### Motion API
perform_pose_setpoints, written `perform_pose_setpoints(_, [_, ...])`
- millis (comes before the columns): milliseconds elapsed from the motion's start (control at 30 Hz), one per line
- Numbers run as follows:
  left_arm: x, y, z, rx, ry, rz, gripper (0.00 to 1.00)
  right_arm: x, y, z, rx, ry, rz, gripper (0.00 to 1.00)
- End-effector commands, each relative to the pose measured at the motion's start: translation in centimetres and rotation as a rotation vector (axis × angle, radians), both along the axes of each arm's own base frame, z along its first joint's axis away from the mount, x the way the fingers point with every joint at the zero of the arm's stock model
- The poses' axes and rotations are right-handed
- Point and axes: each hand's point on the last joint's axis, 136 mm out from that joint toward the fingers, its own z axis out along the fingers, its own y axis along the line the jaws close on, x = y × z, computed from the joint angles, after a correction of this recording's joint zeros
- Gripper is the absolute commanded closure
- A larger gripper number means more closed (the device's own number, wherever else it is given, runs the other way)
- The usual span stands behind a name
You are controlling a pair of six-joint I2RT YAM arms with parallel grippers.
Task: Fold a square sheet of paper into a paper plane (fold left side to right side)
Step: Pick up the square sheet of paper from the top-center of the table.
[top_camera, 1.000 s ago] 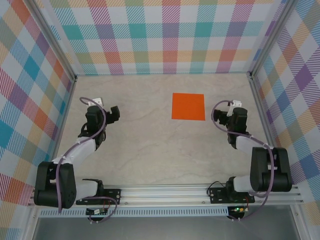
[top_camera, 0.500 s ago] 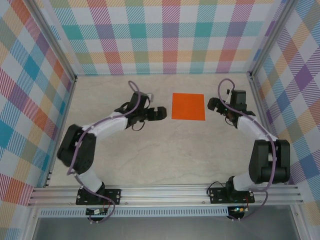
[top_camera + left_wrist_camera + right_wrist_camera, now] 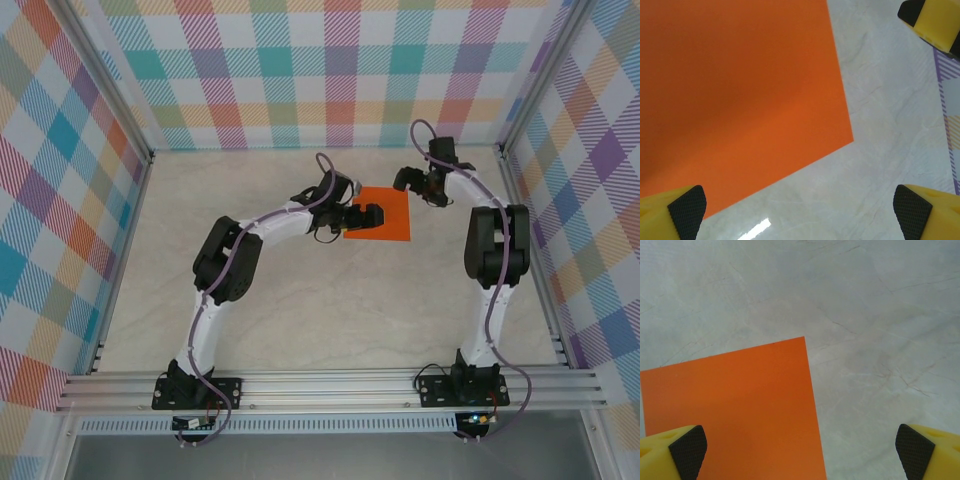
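From the near edge of the worktop (image 3: 300, 310), the left arm climbs from its base, bends at the elbow and stretches its forearm away and to the right. The right arm runs almost straight up the right side, with its wrist turned back to the left at the far end.

The left gripper (image 3: 368, 215) hangs over the left edge of the sheet (image 3: 392, 225), jaws spread wide and holding nothing. In its wrist view the left gripper (image 3: 800, 215) has one black pad over the orange sheet (image 3: 740, 90) and the other over bare worktop. Neither pad touches the paper.

The sheet lies flat and unfolded, a plain orange square, toward the far edge of the worktop and a little right of the middle.

Farther back, the right gripper (image 3: 410, 180) sits at the sheet's far right corner, its jaws also wide apart and empty. In its wrist view the right gripper (image 3: 801, 452) straddles one side of the sheet (image 3: 740, 410), that corner just ahead of it.
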Motion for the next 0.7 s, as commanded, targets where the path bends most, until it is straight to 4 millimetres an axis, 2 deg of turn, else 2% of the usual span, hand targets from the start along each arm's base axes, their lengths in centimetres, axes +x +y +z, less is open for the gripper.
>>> perform_pose_setpoints(0, [-0.1, -0.5, -0.9, -0.01, 0.065, 0.007, 0.01, -0.3, 1.1, -1.4, -0.017, 0.089, 0.013, 0.0])
perform_pose_setpoints(267, [0.1, 0.0, -3.1, 0.035, 0.093, 0.044, 0.02, 0.3, 3.2, -3.9, -0.051, 0.16, 0.043, 0.0])
perform_pose_setpoints(533, [-0.3, 0.0, -3.8, 0.055, 0.102, 0.034, 0.01, -1.5, 4.7, -5.8, -0.044, 0.243, 0.084, 0.0])
perform_pose_setpoints(667, [-0.4, -0.1, -4.1, 0.056, 0.107, 0.031, 0.02, -2.6, 5.8, -6.2, -0.016, 0.261, 0.119, 0.0])
